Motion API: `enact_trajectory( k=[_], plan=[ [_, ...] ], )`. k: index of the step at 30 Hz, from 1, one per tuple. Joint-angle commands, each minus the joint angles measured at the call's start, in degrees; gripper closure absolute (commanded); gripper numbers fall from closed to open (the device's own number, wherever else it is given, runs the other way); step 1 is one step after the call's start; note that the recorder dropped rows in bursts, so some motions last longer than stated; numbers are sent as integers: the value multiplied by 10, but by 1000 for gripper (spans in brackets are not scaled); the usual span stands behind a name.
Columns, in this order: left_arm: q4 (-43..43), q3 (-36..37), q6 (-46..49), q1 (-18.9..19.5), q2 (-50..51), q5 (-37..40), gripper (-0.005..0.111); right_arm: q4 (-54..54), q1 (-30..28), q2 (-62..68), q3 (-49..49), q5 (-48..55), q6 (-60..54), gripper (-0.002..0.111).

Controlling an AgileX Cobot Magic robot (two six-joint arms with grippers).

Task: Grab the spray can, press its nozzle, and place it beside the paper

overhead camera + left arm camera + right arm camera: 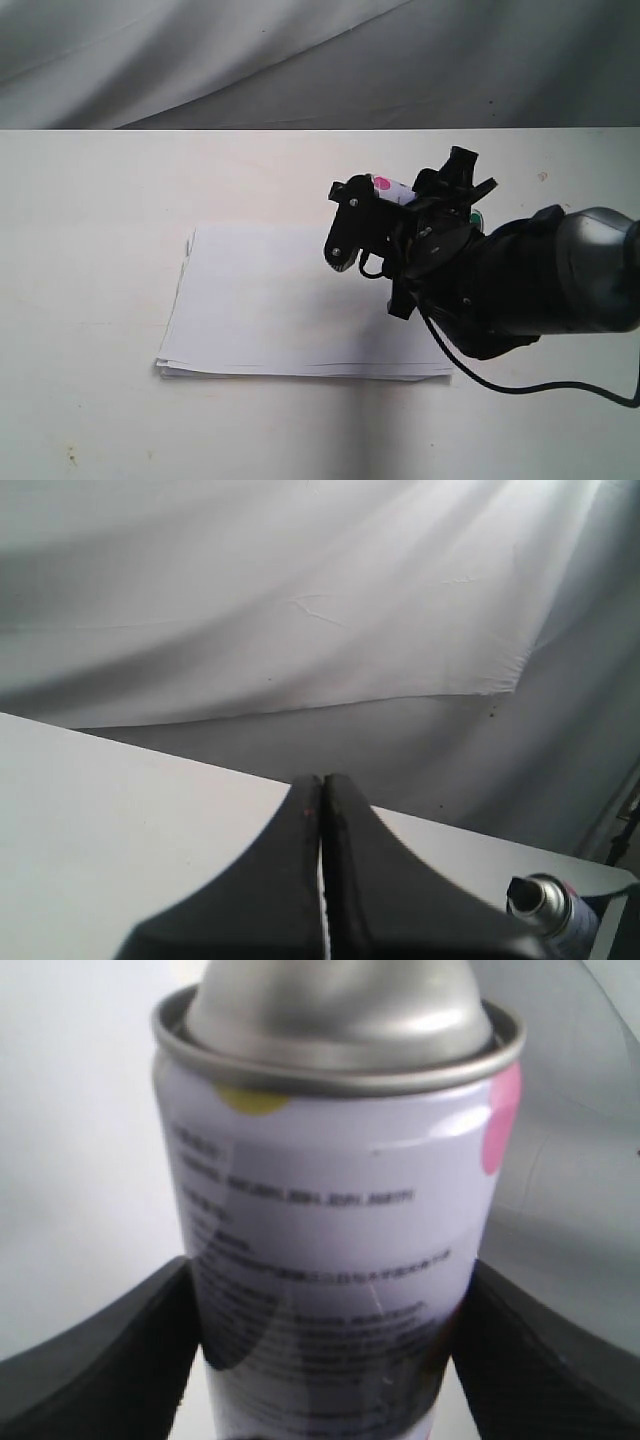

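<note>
My right gripper (pixel 398 200) is shut on the spray can (pixel 392 188), a pale cylinder with pink dots, held in the air over the far right part of the paper (pixel 280 300). In the right wrist view the can (pixel 330 1210) fills the frame between both black fingers (pixel 110 1360); its silver dome shows, and the nozzle is cut off there. The left wrist view catches the can (pixel 550 910) from afar, with its black nozzle (pixel 524 891) on top. My left gripper (pixel 321 778) is shut on nothing and does not appear in the exterior view.
The paper stack lies on a white table (pixel 90 200). A grey cloth backdrop (pixel 200 60) hangs behind the table's far edge. A black cable (pixel 540 385) trails from the right arm across the table at the lower right.
</note>
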Motion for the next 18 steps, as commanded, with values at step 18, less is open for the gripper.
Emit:
enact_trajectory(
  k=[18],
  plan=[
    [-64, -496, 218, -65, 625, 197, 107, -17, 1, -10, -3, 26, -7, 108]
  ],
)
